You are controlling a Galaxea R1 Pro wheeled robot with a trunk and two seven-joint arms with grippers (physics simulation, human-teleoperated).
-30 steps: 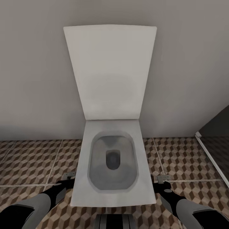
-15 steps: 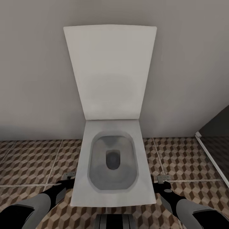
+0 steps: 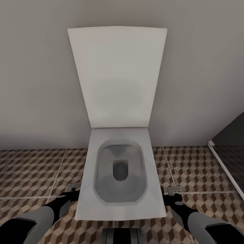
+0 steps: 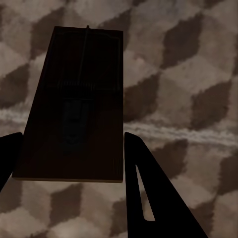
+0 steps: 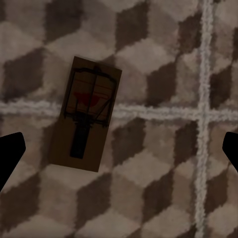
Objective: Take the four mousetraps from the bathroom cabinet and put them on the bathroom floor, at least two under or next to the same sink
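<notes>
My left gripper (image 4: 73, 135) is shut on a dark-brown mousetrap (image 4: 74, 99), whose flat board spans the gap between the two black fingers above the cube-patterned bathroom floor (image 4: 188, 89). In the head view this gripper (image 3: 67, 196) hangs low at the left of the toilet, with the trap (image 3: 73, 187) at its tip. My right gripper (image 5: 124, 139) is open, its fingers wide apart above a second mousetrap (image 5: 89, 114) that lies flat on the floor across a grout line. The head view puts that gripper (image 3: 173, 200) at the toilet's right, by the trap (image 3: 174, 189). The cabinet and the sink are out of view.
A white toilet (image 3: 118, 206) with its lid raised stands straight ahead against a grey wall (image 3: 34, 84), between my two arms. At the right, a dark panel with a white frame (image 3: 225, 169) runs along the floor. Tiled floor (image 3: 30, 173) lies on both sides of the toilet.
</notes>
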